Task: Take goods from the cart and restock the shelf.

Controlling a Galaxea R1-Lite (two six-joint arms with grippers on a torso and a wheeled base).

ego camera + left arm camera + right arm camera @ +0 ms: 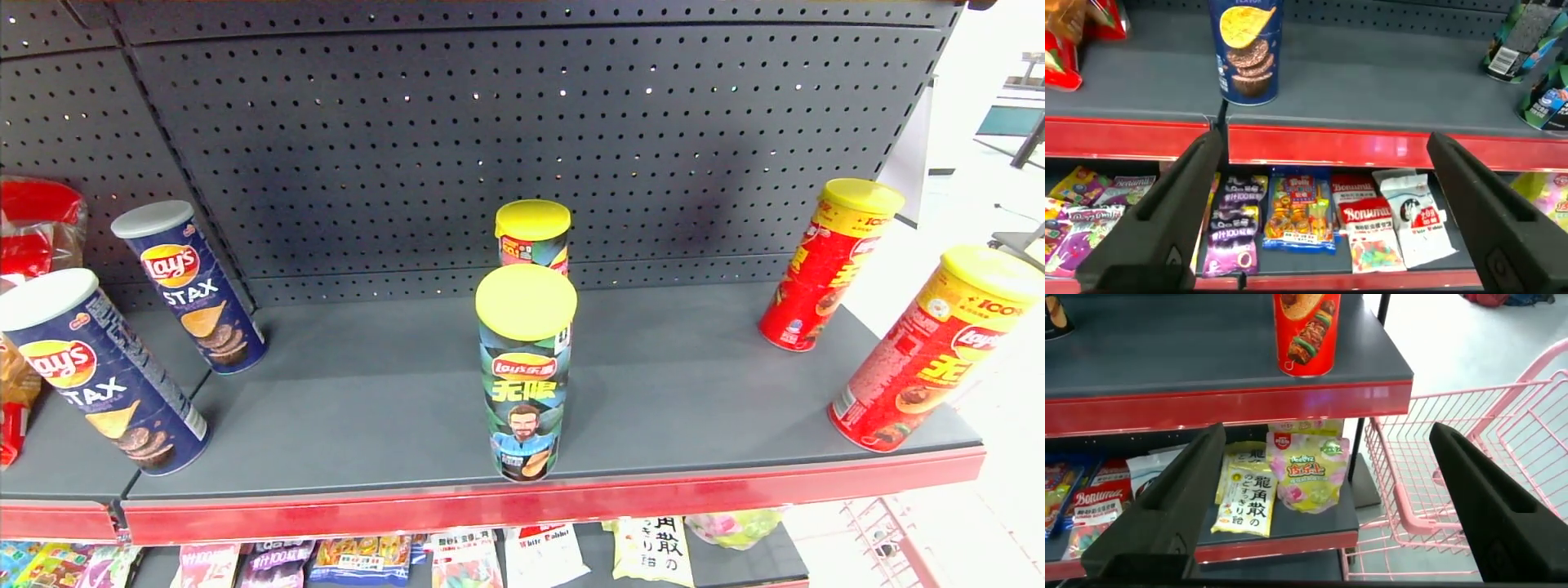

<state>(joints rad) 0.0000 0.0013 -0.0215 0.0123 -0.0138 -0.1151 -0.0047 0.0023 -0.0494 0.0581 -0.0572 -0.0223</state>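
Both claws hang spread wide, grasping nothing. Just beyond the right claw (1323,510) a red can (1306,331) stands on the shelf (1192,343), with the pink cart (1396,474) beside. Ahead of the left claw (1323,220) stands a blue can (1246,49).

Free shelf (678,384) (wide gap) between green cans (525,376) and red cans (824,265).

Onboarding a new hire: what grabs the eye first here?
The tall green cylindrical chip can with a yellow lid, upright at the grey shelf's front middle. A red yellow-lidded can stands at its front right corner, and a pink wire cart sits beside that end.
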